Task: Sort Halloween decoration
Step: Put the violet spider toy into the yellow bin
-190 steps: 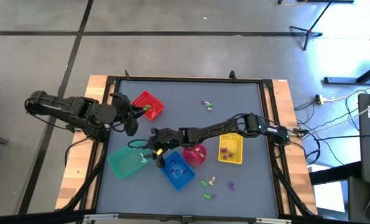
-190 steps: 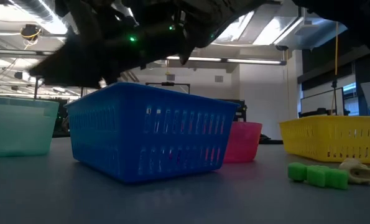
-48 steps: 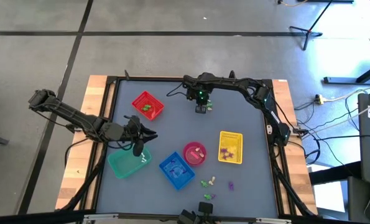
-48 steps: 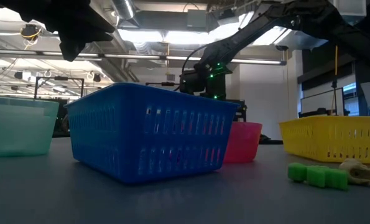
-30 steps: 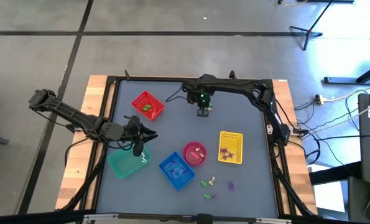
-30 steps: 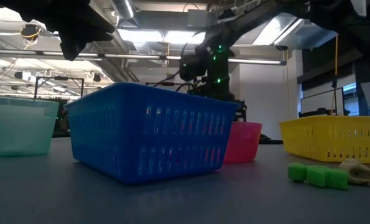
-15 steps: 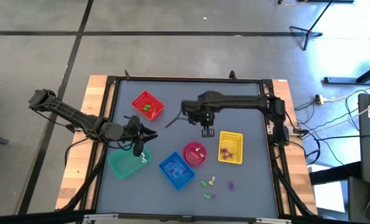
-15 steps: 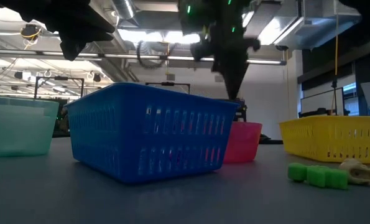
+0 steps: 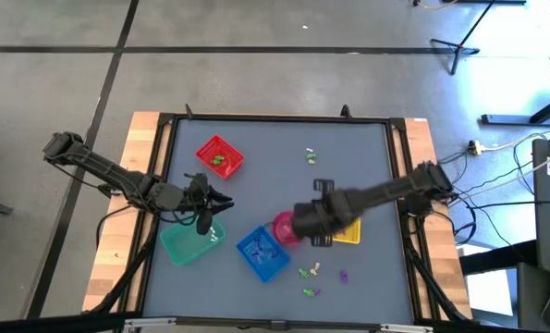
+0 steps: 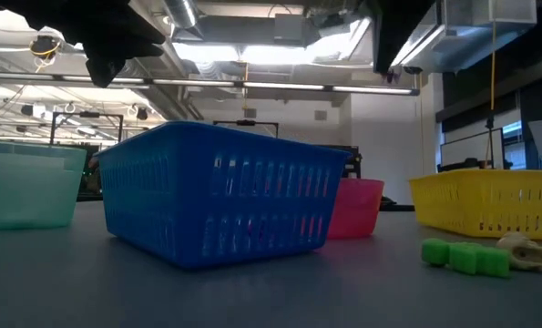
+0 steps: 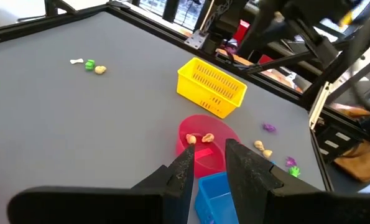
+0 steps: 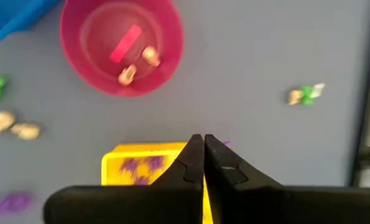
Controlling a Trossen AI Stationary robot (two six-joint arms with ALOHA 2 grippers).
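Observation:
Halloween decoration trinkets lie in two loose groups on the grey table: a white, green and cream trio (image 9: 310,156) at the far middle, and green, cream and purple ones (image 9: 309,271) near the front edge. The pink bowl (image 12: 121,43) holds two cream trinkets. The yellow basket (image 12: 146,166) holds purple ones. My right gripper (image 12: 203,144) is shut and hangs above the yellow basket's edge nearest the pink bowl (image 9: 313,225). My left gripper (image 11: 208,163) is open with nothing between its fingers, above the teal basket's far rim (image 9: 203,213). My right gripper has its fingers pressed together, pointing down. A speck of purple (image 12: 226,144) shows beside the fingertips, and I cannot tell whether it is held or lies in the yellow basket below.
A red basket (image 9: 219,157) with green trinkets stands far left. The teal basket (image 9: 186,243) and the blue basket (image 9: 263,252) stand near left, close to the pink bowl (image 9: 285,228). In the low view, green and cream trinkets (image 10: 465,257) lie right of the blue basket (image 10: 220,191).
My right gripper has swung from the far middle of the table, by the white, green and cream trio, toward the near edge. It now hangs over the gap between the pink bowl and the yellow basket, shut. The trio it left shows uncovered.

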